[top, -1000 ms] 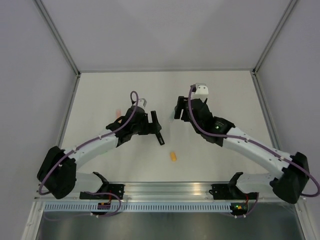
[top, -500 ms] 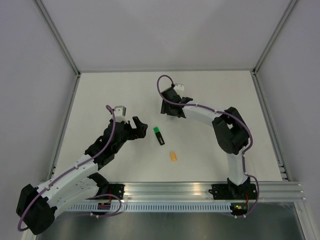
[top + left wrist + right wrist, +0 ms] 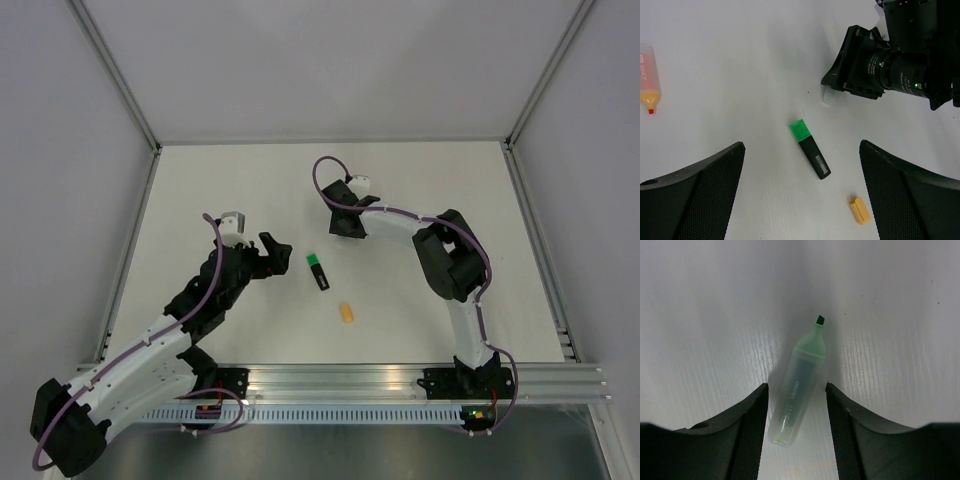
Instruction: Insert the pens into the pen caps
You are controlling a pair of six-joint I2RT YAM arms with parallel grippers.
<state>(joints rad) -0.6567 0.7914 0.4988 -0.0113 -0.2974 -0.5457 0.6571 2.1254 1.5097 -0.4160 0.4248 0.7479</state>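
A black-barrelled pen with a bright green end [image 3: 317, 271] lies on the white table, also in the left wrist view [image 3: 812, 152]. An orange-yellow cap [image 3: 346, 313] lies just near-right of it [image 3: 859, 210]. My left gripper [image 3: 275, 255] is open and empty, left of the black pen [image 3: 800, 165]. A pale pink-orange pen [image 3: 649, 80] lies far left, hidden under my left arm in the top view. My right gripper [image 3: 343, 228] is open, low over the table, its jaws either side of an uncapped pale translucent green pen [image 3: 797, 375], not touching [image 3: 797, 386]. No separate green cap shows.
The right arm's elbow [image 3: 455, 260] is folded over the table's right half. Grey walls and metal frame posts [image 3: 125, 95] enclose the table on three sides. An aluminium rail [image 3: 340, 385] runs along the near edge.
My left gripper has drawn back to the left, and the black pen now lies free on the table. My right gripper has swung left and settled over the pale green pen.
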